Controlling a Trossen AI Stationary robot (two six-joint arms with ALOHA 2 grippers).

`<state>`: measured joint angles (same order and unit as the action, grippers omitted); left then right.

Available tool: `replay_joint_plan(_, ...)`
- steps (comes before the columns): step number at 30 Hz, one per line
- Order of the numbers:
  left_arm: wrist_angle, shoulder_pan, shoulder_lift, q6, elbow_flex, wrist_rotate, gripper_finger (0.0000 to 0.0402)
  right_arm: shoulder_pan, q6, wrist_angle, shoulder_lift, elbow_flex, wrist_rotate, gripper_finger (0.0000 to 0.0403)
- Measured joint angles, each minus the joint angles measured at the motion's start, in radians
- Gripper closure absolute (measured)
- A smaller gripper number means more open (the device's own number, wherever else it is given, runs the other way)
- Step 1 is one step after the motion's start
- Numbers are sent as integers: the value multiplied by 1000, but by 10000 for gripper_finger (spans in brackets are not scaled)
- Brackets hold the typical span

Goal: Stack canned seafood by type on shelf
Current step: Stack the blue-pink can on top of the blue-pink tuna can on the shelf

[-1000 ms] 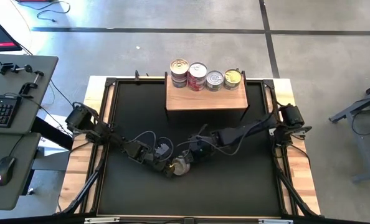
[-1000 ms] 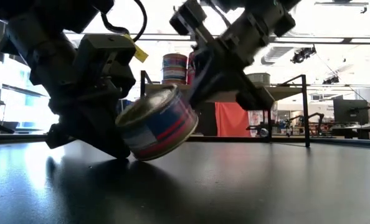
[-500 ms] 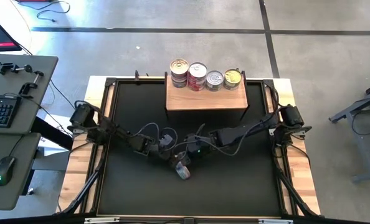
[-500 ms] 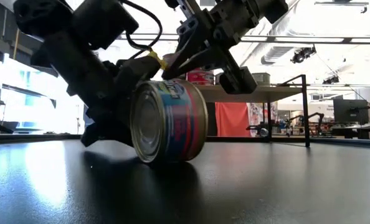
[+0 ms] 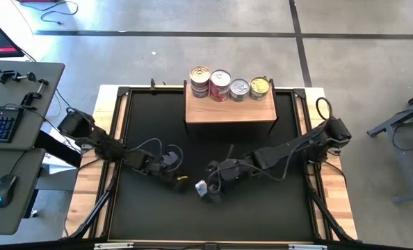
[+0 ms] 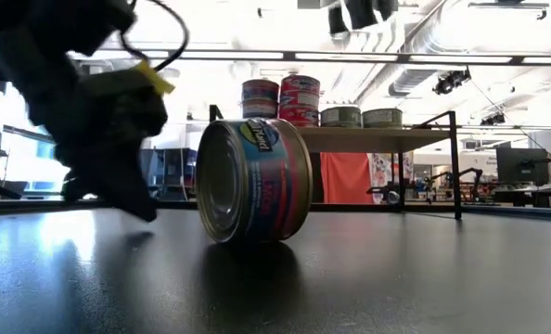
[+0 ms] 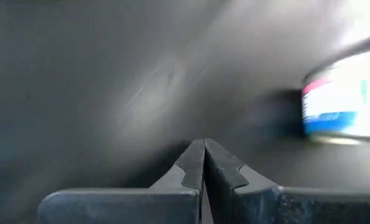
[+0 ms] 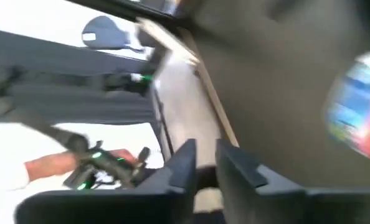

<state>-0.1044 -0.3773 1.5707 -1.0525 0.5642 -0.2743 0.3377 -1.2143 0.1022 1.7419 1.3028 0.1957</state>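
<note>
The loose tin (image 6: 253,182) stands on its edge on the black mat (image 5: 262,208), well in front of the shelf (image 5: 230,110), its axis level. The right gripper (image 5: 211,191), jaws slightly parted and empty, sits just beside it and is the nearer. The left gripper (image 7: 203,163), shut and empty, lies off the tin's other side.

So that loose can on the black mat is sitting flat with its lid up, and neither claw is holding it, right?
Not quite. The loose can stands on its edge, its lid facing sideways, as the low view shows. The rest holds: neither the left gripper nor the right gripper holds it.
</note>
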Motion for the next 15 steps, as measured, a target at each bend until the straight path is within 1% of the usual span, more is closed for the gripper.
replay_joint_plan(3,-14,-35,-20,-69,-42,9,401,26,130,-9,22,105,-42,317)
replay_joint_plan(7,-26,-63,-26,-113,-63,53,401,50,439,39,73,266,-122,236)
replay_joint_plan(9,-28,-66,-27,-116,-63,80,401,52,544,71,89,342,-148,193)
replay_joint_plan(12,-29,-66,-33,-98,-63,132,401,35,632,185,122,442,-157,134)
replay_joint_plan(15,-4,-66,-58,-56,-63,172,401,19,632,372,185,560,-144,99)
